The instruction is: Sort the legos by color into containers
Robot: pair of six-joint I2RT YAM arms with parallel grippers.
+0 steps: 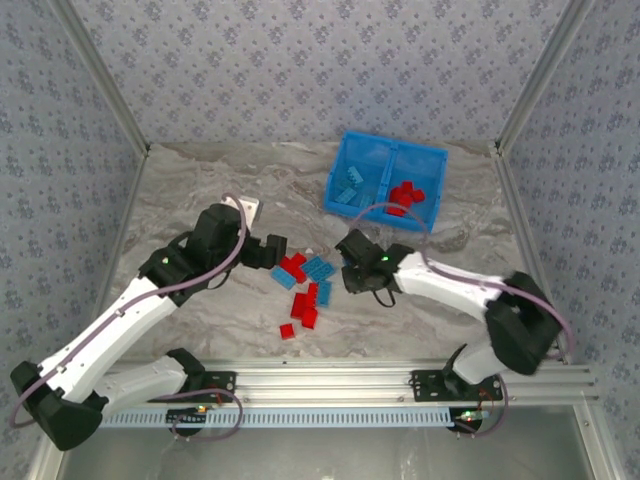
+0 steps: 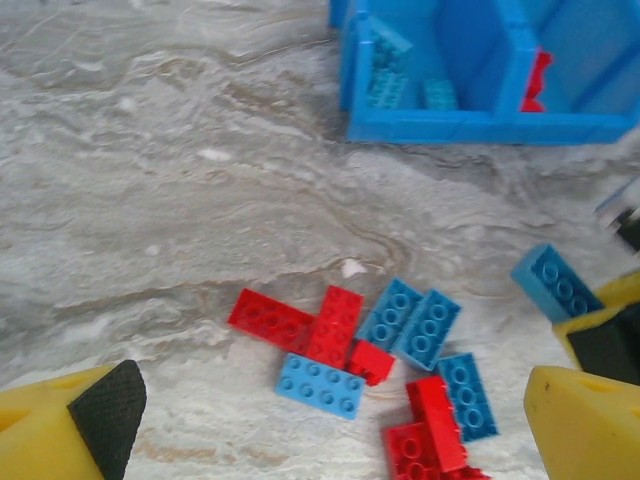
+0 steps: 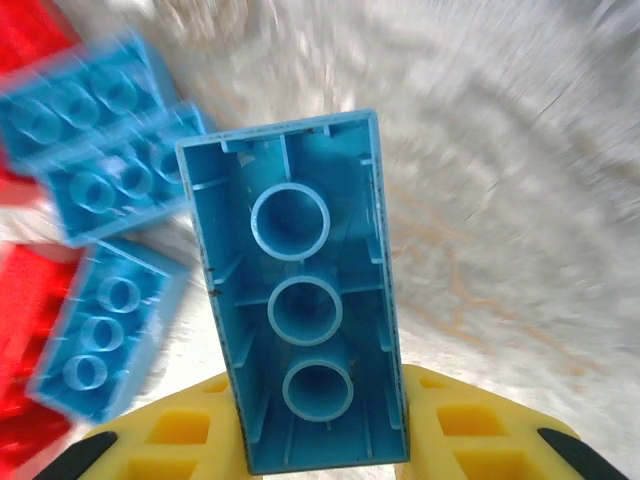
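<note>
Red and light blue legos lie in a loose pile (image 1: 306,288) on the marble table, between my two grippers. My left gripper (image 1: 268,250) hovers open just left of the pile, and its wrist view looks down on a red brick (image 2: 335,325) and a light blue one (image 2: 320,385). My right gripper (image 1: 352,262) is shut on a light blue brick (image 3: 300,300), whose hollow underside faces the camera. The blue bin (image 1: 438,190) stands at the back right, with blue bricks (image 1: 352,186) in its left compartment and red ones (image 1: 405,197) in its right.
A lone red brick (image 1: 287,331) lies nearer the front than the pile. A small white plate is mounted on the left arm. Patterned walls close in the table on three sides, and a metal rail (image 1: 400,375) runs along the near edge.
</note>
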